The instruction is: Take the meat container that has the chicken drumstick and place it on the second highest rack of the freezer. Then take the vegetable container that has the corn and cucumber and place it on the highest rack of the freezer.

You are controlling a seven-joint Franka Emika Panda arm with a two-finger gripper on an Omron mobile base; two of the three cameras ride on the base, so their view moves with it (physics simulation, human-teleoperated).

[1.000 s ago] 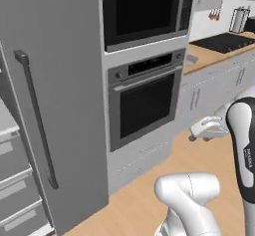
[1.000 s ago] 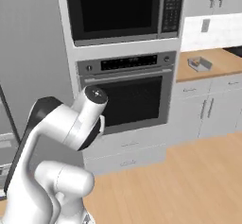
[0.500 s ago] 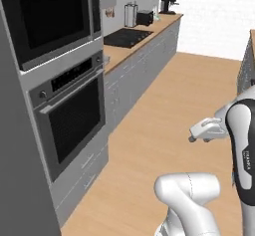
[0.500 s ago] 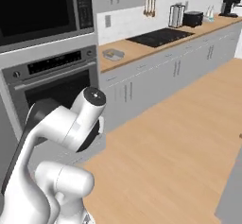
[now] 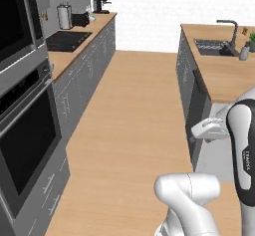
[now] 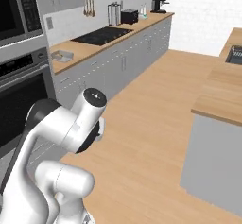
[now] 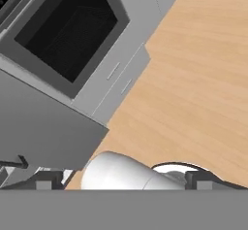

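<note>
My gripper (image 7: 123, 180) is open, its two dark fingertips (image 7: 44, 180) wide apart with nothing between them. It looks down at the wood floor in front of the wall oven. In the left base view the gripper (image 5: 200, 130) hangs beside the island, pointing left. A flat grey panel with a bit of dark bar at its edge, seemingly the freezer (image 7: 43, 127), stands next to the oven. The vegetable container is out of view. A shallow grey tray (image 6: 61, 55), seemingly the meat container, lies on the counter near the oven; its contents are too small to tell.
The wall oven (image 5: 20, 145) and grey drawers run along the left. A counter with a black cooktop (image 5: 67, 41), toaster and coffee machine follows. An island with a sink (image 5: 214, 46) stands on the right. Wood floor (image 5: 134, 105) lies between them.
The whole picture has swept sideways: the base has turned away from the freezer door and oven toward the aisle and island. The arm keeps its pose and the gripper stays open.
</note>
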